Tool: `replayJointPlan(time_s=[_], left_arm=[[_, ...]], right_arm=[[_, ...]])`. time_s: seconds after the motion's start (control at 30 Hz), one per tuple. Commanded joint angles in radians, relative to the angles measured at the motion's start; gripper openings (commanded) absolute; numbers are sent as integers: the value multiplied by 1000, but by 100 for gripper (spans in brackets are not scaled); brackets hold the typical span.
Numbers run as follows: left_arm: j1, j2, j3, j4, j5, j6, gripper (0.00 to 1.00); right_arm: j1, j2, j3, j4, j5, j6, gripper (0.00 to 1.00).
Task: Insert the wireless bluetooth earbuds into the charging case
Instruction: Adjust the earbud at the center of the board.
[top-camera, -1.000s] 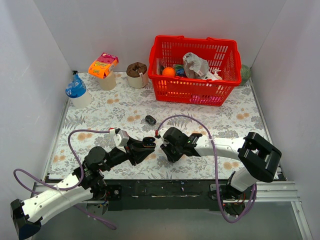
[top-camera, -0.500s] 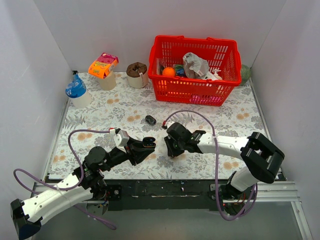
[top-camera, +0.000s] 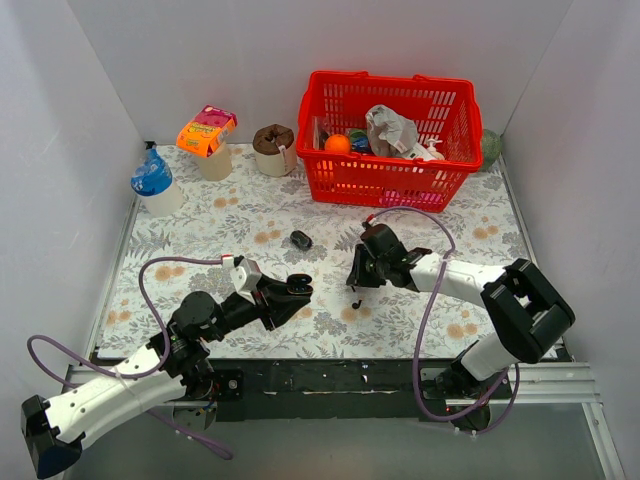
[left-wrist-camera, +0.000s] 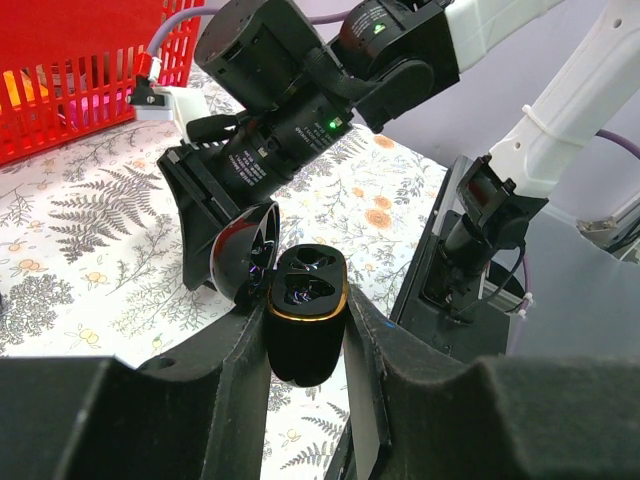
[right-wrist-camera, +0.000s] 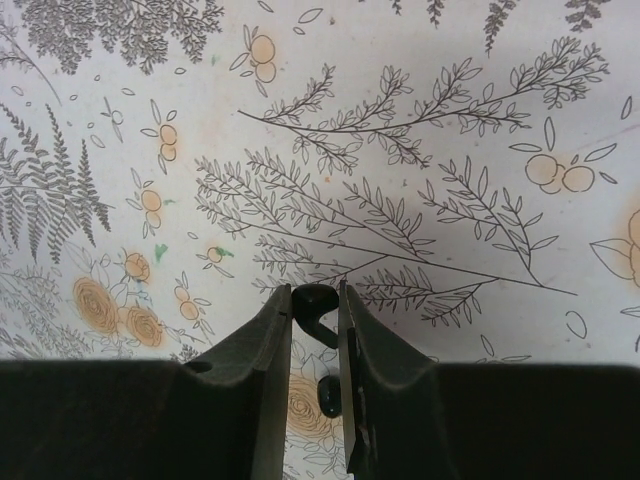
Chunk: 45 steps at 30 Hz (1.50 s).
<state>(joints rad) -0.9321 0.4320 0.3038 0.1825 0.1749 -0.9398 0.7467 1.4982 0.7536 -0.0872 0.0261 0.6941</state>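
Two grips: left tool (left-wrist-camera: 307, 312) tight around glossy oval case (left-wrist-camera: 305, 345), right tool (right-wrist-camera: 314, 302) around comma-shaped black earbud (right-wrist-camera: 316, 308).

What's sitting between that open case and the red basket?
One small black object, lying roughly midway between the case and the basket. The top view shows it.

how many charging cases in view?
2. An open charging case clamped in the left gripper; a small black case on the table beyond it. The red basket could hide more.
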Motion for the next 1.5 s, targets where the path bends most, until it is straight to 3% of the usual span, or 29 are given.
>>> replayJointPlan(time_s=[0.0, 0.23, 0.47, 0.67, 0.77, 1.03, 1.2, 1.47], left_arm=[[1, 5, 37, 5, -12, -5, 0], [1, 7, 32, 8, -18, -4, 0], [1, 8, 26, 11, -17, -4, 0], [1, 22, 27, 17, -14, -7, 0], [1, 24, 31, 17, -12, -8, 0], [1, 13, 26, 15, -14, -4, 0], [1, 20, 26, 18, -12, -1, 0], [1, 33, 27, 17, 5, -10, 0]], right_arm=[[-13, 45, 27, 43, -14, 50, 1], [-21, 94, 61, 4, -15, 21, 5], [-23, 105, 69, -34, -15, -14, 36], [-23, 85, 99, -81, -6, -62, 54], [-24, 91, 141, -138, 12, -125, 56], [29, 111, 263, -269, 54, -477, 54], [60, 146, 294, -296, 0, -539, 54], [82, 224, 352, -344, 49, -541, 57]])
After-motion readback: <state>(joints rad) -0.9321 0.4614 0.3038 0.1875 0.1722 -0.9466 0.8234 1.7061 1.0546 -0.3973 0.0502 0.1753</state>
